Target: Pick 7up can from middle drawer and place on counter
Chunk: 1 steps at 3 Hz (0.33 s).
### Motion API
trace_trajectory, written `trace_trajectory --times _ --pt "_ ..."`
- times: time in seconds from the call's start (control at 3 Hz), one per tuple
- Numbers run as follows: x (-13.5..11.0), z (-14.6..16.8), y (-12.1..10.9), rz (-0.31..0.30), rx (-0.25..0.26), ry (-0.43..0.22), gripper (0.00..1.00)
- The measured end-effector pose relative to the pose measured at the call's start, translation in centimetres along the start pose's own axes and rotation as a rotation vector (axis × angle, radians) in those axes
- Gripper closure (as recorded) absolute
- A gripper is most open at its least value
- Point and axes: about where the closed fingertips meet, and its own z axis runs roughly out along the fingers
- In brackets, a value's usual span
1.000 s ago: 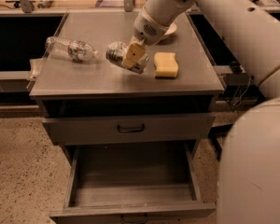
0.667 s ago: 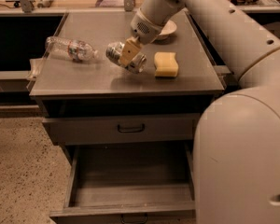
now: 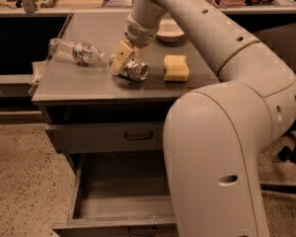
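The claw is open at the 7up can, which lies on its side at the table surface, near the middle of the front edge. A yellow sponge sits just right of the can. A clear bottle lies toward the left edge and a white bowl sits near the back edge. Below, the middle drawer stands pulled out.
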Motion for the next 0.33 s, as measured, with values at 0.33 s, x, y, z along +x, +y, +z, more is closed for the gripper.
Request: trace_trajectory --times 0.33 --pt "-0.01 0.02 0.0 0.001 0.0 0.0 0.0"
